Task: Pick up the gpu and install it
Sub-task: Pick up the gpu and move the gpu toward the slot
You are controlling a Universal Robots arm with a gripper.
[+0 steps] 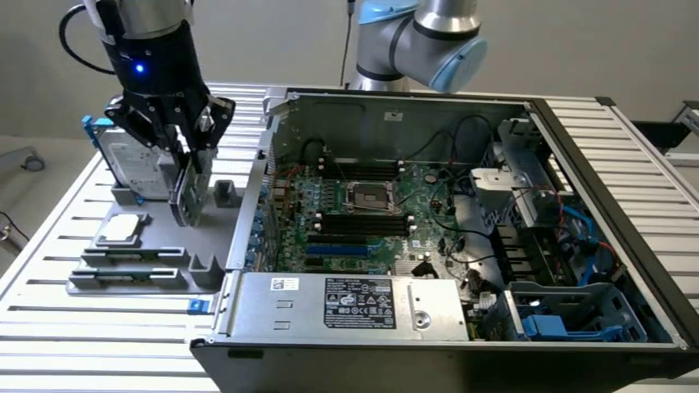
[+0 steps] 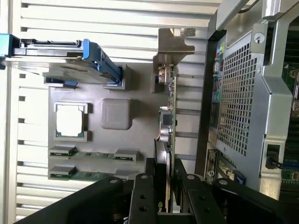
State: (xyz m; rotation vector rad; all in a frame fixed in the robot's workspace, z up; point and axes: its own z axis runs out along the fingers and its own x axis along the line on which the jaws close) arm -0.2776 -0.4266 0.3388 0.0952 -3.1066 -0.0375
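Bright, even light; soft shadows inside the computer case [image 1: 372,123].

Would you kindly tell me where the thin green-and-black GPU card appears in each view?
Exterior view: the thin green-and-black GPU card stands upright in the gripper, above the grey tray, on the exterior view's left of the open case.
Wrist view: edge-on between tray and case.
Shared landmark: the blue-framed silver hard drive.

robot lab — open pc case [image 1: 372,115], slatted table [image 1: 87,327]
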